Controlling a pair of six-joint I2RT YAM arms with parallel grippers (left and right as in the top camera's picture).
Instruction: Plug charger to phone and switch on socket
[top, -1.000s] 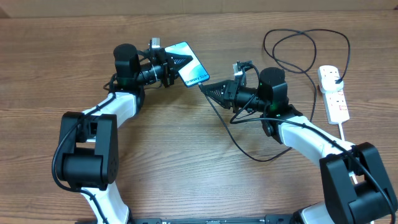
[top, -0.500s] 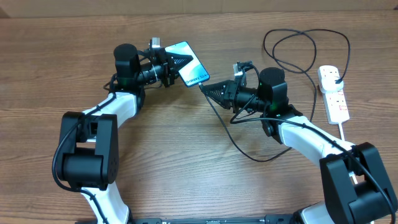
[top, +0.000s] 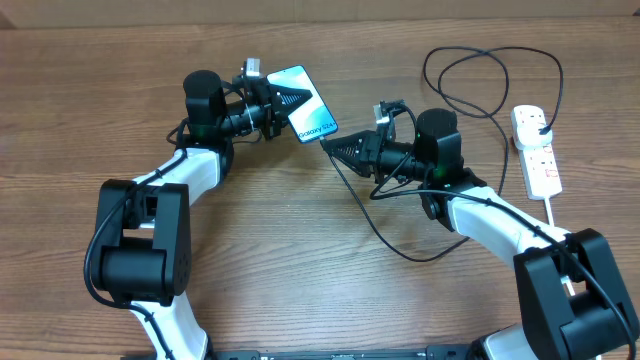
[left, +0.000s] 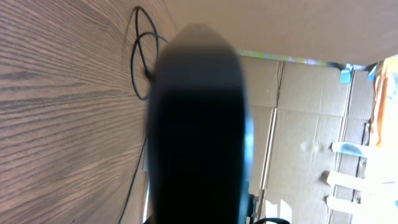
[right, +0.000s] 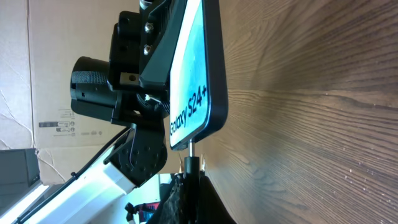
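My left gripper (top: 283, 103) is shut on the phone (top: 311, 112), which has a lit blue-and-white screen and is held tilted above the table. In the left wrist view its dark back (left: 199, 124) fills the middle. My right gripper (top: 335, 145) is shut on the charger's small plug tip (right: 191, 160), whose metal end touches the phone's (right: 193, 74) lower edge. The black charger cable (top: 385, 232) loops across the table to the black plug (top: 541, 126) in the white socket (top: 535, 150) at the far right.
The socket's thick white cord (top: 556, 214) runs toward the front right. Cable loops (top: 480, 80) lie behind my right arm. Cardboard boxes (left: 311, 124) stand beyond the table.
My left gripper has shifted the phone slightly toward the right, and its lower edge has met the plug tip in my right gripper.
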